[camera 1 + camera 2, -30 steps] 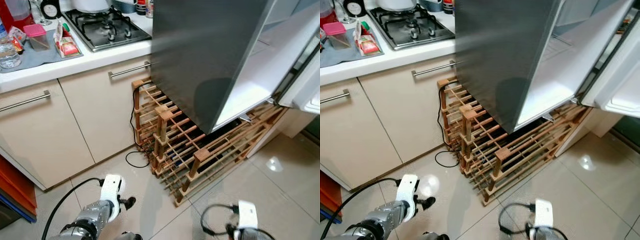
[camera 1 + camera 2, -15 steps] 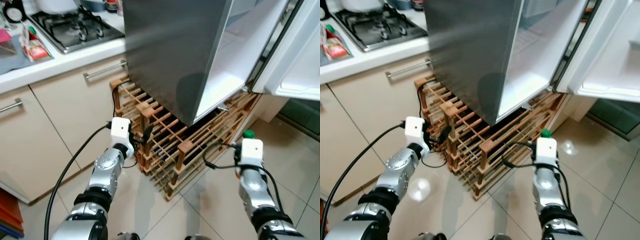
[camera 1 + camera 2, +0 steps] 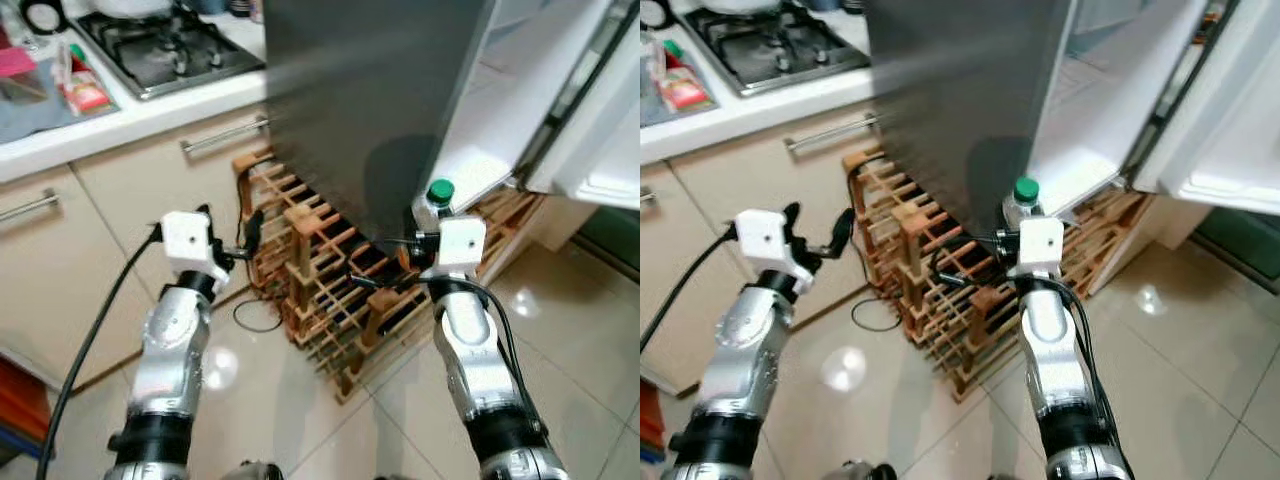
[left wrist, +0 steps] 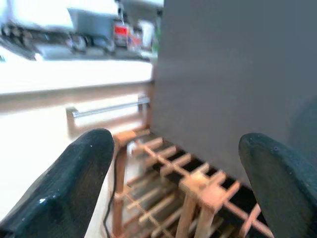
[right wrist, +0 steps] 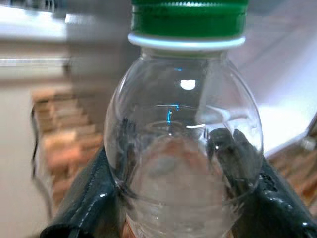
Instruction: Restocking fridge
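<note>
raised higher than half a second ago, both arms. right gripper (image 5: 173,198) clamped on a clear plastic bottle (image 5: 181,148) with ribbed green cap (image 3: 440,191), upright, near the open fridge (image 3: 400,90) just ahead. left gripper (image 4: 173,178) spread wide, holding nothing. slatted wooden rack (image 3: 320,290) below and beyond both, under the grey fridge side; tabletop (image 3: 150,105) with steel hob beyond the left gripper.
</note>
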Available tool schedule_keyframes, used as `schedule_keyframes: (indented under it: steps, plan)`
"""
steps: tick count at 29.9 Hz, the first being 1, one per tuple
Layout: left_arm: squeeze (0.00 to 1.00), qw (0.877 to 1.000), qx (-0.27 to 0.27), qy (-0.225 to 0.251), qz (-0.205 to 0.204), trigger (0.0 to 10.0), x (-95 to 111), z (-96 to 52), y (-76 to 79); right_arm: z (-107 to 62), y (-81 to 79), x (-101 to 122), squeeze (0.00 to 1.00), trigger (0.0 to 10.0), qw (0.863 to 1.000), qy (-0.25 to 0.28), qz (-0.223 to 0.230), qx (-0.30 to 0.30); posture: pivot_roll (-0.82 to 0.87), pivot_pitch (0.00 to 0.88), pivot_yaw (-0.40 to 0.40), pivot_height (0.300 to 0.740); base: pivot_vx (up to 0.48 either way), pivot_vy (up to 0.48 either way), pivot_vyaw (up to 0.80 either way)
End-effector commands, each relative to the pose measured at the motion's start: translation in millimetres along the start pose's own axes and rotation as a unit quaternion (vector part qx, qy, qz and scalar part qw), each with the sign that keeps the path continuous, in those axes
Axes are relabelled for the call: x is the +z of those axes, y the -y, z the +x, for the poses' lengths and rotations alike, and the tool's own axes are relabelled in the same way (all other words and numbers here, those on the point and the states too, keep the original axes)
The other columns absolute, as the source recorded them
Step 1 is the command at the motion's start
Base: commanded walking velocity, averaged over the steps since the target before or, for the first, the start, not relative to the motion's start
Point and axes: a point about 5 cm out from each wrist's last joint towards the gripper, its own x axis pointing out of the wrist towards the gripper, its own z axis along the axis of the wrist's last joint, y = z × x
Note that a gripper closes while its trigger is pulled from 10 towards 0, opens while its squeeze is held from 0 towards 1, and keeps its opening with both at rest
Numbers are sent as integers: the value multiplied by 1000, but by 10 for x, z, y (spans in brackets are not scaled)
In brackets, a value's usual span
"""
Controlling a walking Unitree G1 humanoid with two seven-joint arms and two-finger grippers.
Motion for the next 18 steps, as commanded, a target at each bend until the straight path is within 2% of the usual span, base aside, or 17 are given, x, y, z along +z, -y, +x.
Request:
schedule_keyframes:
  steps: [1, 2, 4, 13, 16, 18]
  plan:
    - [0, 1000, -18, 8, 0, 10000, 60, 53, 146, 43, 46, 110, 0, 10000, 1000, 21, 4, -6, -99, 0, -10, 740, 0, -480, 0]
    - [0, 1000, -25, 1, -2, 10000, 56, 71, 205, 60, 45, 130, 0, 10000, 1000, 20, 6, -3, -103, 0, -7, 740, 0, 0, 0]
    - [0, 1000, -26, -4, -5, 10000, 60, 78, 217, 75, 45, 146, 0, 10000, 1000, 17, 7, -2, -105, 0, -4, 740, 0, 0, 0]
    - [0, 998, 16, -63, 22, 10000, -40, 216, 112, 194, 33, 221, 0, 10000, 1000, 13, -2, 8, -116, 0, 4, 740, 0, -53, 0]
    - [0, 996, 31, -77, 29, 10000, -78, 261, 73, 193, 23, 210, 0, 10000, 1000, 9, -3, 12, -116, 0, 5, 740, 0, 0, 681]
    - [0, 996, 34, -82, 29, 10000, -93, 290, 68, 180, 15, 175, 0, 10000, 1000, 0, -3, 12, -119, 0, 7, 740, 0, -480, 675]
